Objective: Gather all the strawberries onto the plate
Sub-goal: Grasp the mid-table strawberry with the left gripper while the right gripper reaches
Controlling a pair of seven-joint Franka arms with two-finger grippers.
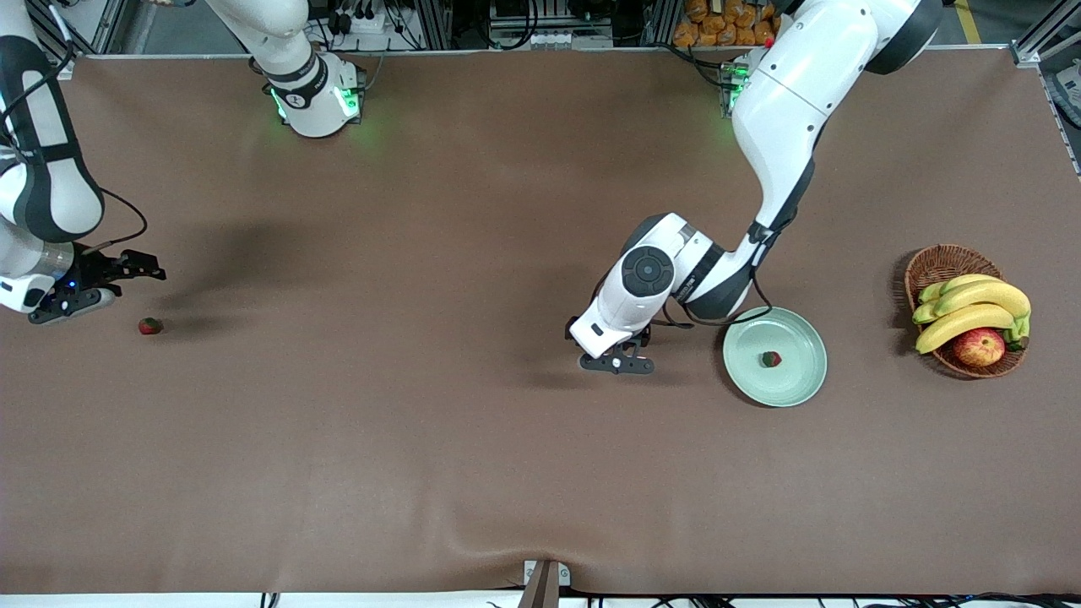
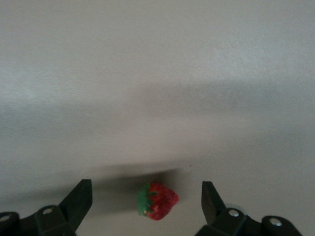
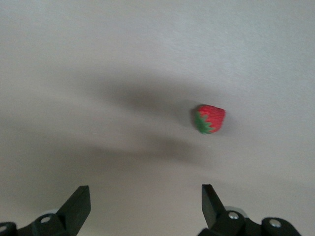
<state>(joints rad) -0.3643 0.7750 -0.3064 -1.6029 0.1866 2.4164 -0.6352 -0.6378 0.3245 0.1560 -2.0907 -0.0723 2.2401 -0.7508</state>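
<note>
Straddling strawberry (image 2: 157,200), hidden in front view: left tool (image 2: 146,199) released | right tool (image 3: 146,202) released, approaching another strawberry

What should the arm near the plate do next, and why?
Probably lower and close: the left end effector is open with a strawberry on the table between its fingers. One strawberry already lies in the plate.

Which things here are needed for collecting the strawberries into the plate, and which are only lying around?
Needed: strawberry in the plate; strawberry on the table under the left gripper; strawberry by the right gripper; plate; left gripper; right gripper.

Only lying around: basket, bananas, apple.
</note>
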